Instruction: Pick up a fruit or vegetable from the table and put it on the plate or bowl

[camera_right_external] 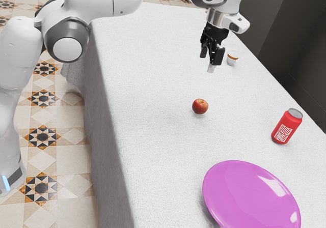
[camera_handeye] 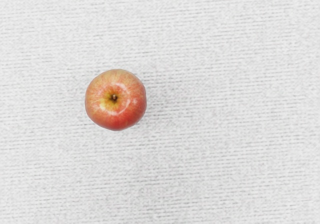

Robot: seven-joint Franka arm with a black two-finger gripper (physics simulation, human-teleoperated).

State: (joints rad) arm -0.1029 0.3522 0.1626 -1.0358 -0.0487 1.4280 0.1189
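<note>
Exterior view: black two-finger gripper (camera_right_external: 211, 61) hangs high over the white cloth-covered table (camera_right_external: 147, 80), fingers pointing down. The jaws look parted with nothing between them, so it reads as staged for a top-down grab, not yet committed. The small round red-yellow apple (camera_right_external: 200, 106) sits alone on bare cloth, below the gripper and toward the camera, well apart from everything else, so access from above is clean. The glossy magenta shallow plate (camera_right_external: 251, 195) is at the near edge. It's wide, low-rimmed and smooth, so an easy drop target, though I'd guess a round fruit could roll on it. The red cylindrical soda can (camera_right_external: 287, 126) stands tilted at the exterior view's right. A small white jar with a tan band (camera_right_external: 233, 58) stands beyond the gripper. Neither lies between apple and plate.

Wrist view: apple (camera_handeye: 115, 99) seen from above, stem dimple up, waxy skin with a highlight. It's off-centre under the hand, so the hand probably needs a lateral shift before descent. The cloth (camera_handeye: 225, 134) is a fine ribbed weave, matte, likely good friction.
</note>
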